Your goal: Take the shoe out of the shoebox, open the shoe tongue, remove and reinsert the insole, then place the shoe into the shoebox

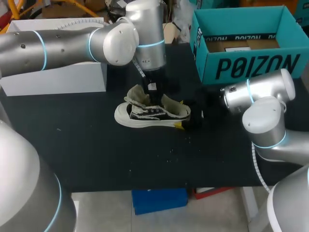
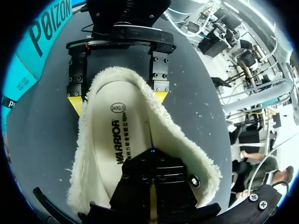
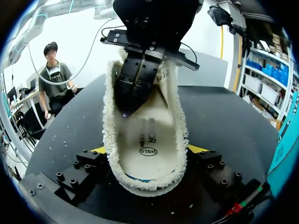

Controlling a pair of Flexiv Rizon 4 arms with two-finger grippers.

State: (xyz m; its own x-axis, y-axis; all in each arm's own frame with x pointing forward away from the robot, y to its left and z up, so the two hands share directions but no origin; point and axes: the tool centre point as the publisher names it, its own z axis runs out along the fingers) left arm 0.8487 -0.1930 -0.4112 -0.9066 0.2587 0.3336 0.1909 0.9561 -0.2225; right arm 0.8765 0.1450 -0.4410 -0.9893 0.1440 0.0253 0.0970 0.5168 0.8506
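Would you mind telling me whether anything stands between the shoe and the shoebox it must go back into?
Nothing visible lies on the table between the shoe and the open-topped shoebox. The right arm's wrist sits just before the box's front wall, beside that path, and may need minding.

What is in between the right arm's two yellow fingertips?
The heel end of the shoe, with its insole showing inside the fluffy collar. The right gripper touches it from both sides; the right wrist view shows this best.
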